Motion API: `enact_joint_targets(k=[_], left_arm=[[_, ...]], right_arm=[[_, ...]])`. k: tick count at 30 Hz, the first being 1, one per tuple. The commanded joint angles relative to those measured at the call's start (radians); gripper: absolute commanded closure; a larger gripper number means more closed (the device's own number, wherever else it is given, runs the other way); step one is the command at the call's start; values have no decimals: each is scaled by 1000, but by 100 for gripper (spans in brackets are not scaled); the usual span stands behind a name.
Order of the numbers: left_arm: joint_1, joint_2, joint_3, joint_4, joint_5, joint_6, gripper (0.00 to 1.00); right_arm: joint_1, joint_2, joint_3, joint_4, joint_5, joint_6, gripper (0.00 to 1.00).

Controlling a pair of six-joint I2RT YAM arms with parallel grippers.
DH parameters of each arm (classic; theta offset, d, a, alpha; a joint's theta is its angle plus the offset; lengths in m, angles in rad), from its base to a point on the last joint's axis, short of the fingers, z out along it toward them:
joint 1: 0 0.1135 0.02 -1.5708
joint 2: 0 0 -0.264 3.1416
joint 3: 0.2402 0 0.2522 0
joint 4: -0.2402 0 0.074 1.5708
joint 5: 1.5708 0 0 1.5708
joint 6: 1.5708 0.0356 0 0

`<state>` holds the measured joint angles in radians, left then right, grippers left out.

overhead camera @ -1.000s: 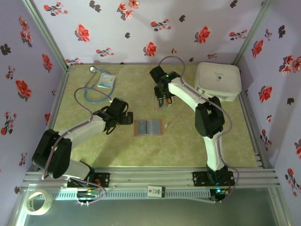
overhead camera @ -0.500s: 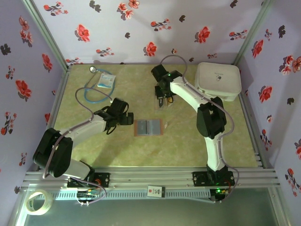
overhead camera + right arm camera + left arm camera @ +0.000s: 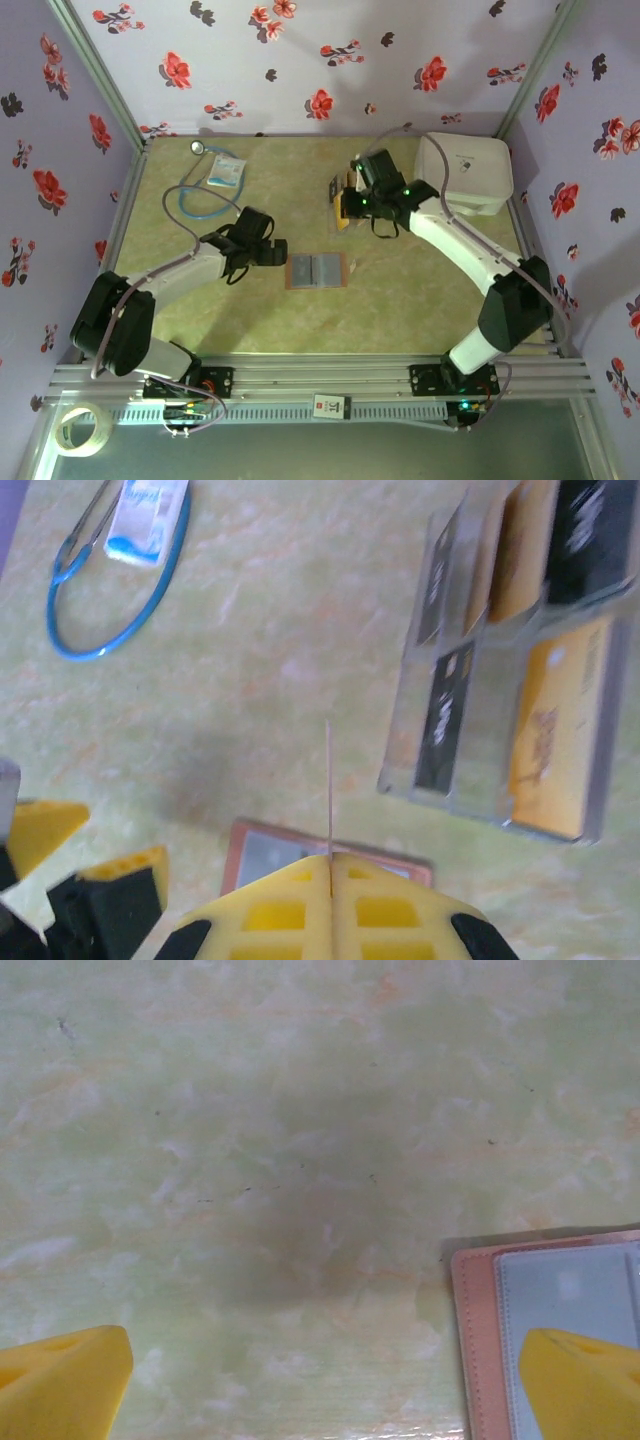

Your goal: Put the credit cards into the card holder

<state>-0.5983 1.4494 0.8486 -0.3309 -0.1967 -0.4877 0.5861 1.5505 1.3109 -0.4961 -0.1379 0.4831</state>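
Observation:
The card holder [image 3: 316,270] lies open on the table, reddish-brown with grey clear pockets. My left gripper [image 3: 268,251] is low beside the holder's left edge and stands open. In the left wrist view its yellow fingertips [image 3: 62,1378] sit wide apart, one over the card holder [image 3: 481,1332]. My right gripper [image 3: 344,204] is raised above the table. In the right wrist view its jaws are shut on one thin credit card [image 3: 328,780], seen edge-on above the card holder [image 3: 262,844]. More credit cards [image 3: 548,742], black and yellow-orange, stand in a clear rack.
A big white rounded case [image 3: 463,172] sits at the back right. A blue stethoscope [image 3: 200,192] and a small white packet [image 3: 226,170] lie at the back left. Flowered walls close the table on three sides.
The right arm has swung its elbow out to the right and lifted its gripper off the card rack with a card pinched in it. The left arm has not moved.

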Motion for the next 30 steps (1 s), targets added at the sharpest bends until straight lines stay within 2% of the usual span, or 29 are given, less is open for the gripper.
enact_joint_targets(k=[1,7,13,19,22,30], left_arm=[[-25,29,35,-45,16,33,0],[-83,46,37,-73,-24,45,0],[-119,68,21,-75,-73,33,0],[-150,71,3,-46,-83,28,0],[-163,66,-5,-30,-82,22,0],[-182,96,-27,-11,-84,7,0]], right_arm=[[2,-52,-158,272,-127,118,100],[22,-100,-444,621,-187,260,100],[65,-76,-599,811,-164,298,100],[75,-37,-753,1088,-152,370,100],[82,-19,-793,1163,-134,393,100],[87,-2,-815,1207,-111,408,100]])
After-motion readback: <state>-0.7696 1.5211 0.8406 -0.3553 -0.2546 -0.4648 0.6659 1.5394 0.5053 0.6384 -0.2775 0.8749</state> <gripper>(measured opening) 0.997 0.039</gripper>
